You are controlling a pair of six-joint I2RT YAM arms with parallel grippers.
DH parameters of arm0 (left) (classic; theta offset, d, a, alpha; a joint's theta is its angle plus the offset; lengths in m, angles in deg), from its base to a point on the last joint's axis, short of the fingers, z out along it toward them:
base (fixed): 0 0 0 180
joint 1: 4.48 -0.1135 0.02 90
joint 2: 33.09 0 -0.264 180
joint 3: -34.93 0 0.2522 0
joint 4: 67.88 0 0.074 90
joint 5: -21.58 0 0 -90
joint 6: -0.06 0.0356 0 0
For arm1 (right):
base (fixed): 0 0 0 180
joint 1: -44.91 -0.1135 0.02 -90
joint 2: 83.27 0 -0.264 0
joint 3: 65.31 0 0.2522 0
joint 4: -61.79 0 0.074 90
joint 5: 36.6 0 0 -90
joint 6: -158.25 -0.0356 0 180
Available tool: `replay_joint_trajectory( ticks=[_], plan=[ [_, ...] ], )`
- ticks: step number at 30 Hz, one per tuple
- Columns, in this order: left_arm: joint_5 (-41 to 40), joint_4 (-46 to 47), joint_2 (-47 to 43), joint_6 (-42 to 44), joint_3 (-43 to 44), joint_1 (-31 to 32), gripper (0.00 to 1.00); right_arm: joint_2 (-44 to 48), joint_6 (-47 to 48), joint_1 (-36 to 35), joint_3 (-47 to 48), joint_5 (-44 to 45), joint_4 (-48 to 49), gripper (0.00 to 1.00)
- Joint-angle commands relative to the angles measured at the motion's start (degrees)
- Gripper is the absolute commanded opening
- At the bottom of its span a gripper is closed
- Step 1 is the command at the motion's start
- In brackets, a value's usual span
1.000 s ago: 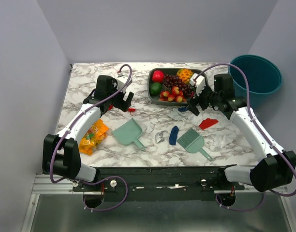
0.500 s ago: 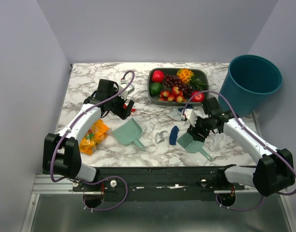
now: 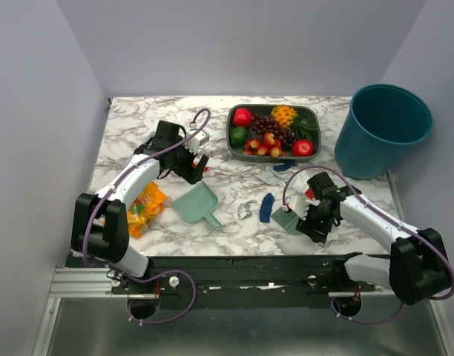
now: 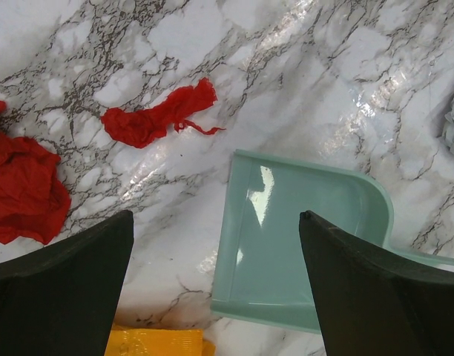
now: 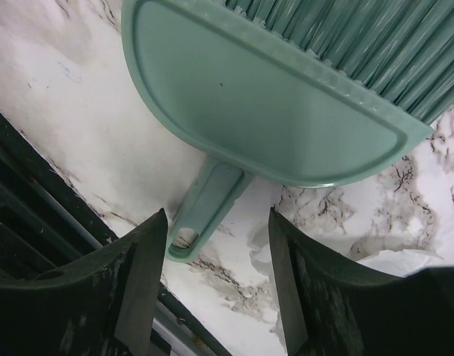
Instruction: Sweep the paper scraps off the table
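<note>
While the left pincer (image 3: 191, 165) hangs over the table (image 3: 123, 141) with its jaws spread wide and nothing between them, the right pincer (image 3: 307, 222) sits low by the near edge with its jaws partly open. In the right wrist view its fingers (image 5: 138, 289) straddle the end of the handle of the green brush (image 5: 271, 111). A plain gap shows between the handle and one finger, so no grip on it is confirmed. The brush lies flat on the marble. Of the paper scraps, a thin red scrap (image 4: 156, 119) and a larger red scrap (image 4: 19, 185) lie on the table just beyond the left pincer, apart from each other. A dark blue scrap (image 3: 266, 208) lies near the brush head, with a pale crumpled scrap (image 3: 247, 211) just beside it. A white scrap (image 3: 275, 174) lies in front of the fruit tray (image 3: 228, 133). None of them is on the green dustpan (image 4: 301, 237), which lies flat and unheld under the left pincer, close to the thin red scrap. An orange snack bag (image 3: 142, 208) lies near the left arm. A teal bin (image 3: 368, 156) stands at the far right corner.
</note>
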Motion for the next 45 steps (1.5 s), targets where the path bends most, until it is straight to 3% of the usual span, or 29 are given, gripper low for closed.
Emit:
replay_joint_trajectory(
  ticks=[1, 10, 19, 23, 26, 30, 37, 45],
  plan=[
    [1.1, -0.8, -0.1, 1.0, 1.2, 0.2, 0.98, -1.8, 0.5, 0.1, -0.3, 1.0, 1.3, 0.64],
    [0.8, -0.1, 0.3, 0.4, 1.3, 0.2, 0.98, -4.0, -2.5, 0.1, -0.9, 2.1, 3.2, 0.57],
    [2.7, 0.5, 1.6, -0.4, 2.8, 0.4, 0.98, -2.8, -2.6, 0.1, -0.6, 3.4, 2.7, 0.28],
    [5.1, 1.1, 2.4, -2.0, 4.0, 1.0, 0.98, -0.3, -6.7, 0.1, 2.4, 4.8, 0.2, 0.09],
    [7.5, -1.2, 3.6, -0.6, 7.7, 3.2, 0.98, 1.6, -8.9, 0.1, 7.0, 1.1, -3.6, 0.01],
    [12.6, -1.6, 3.9, -2.3, 12.9, 4.7, 0.99, 2.7, -10.0, 0.1, 14.4, -2.2, -6.6, 0.01],
    [21.7, -1.1, 10.0, -13.6, 22.8, 4.7, 0.99, 0.9, -8.8, 0.1, 21.2, -5.2, -4.8, 0.01],
    [24.1, 1.6, 8.7, -17.4, 19.6, 4.8, 0.99, -0.8, -7.8, -0.3, 25.3, -7.4, -1.3, 0.01]
  ],
)
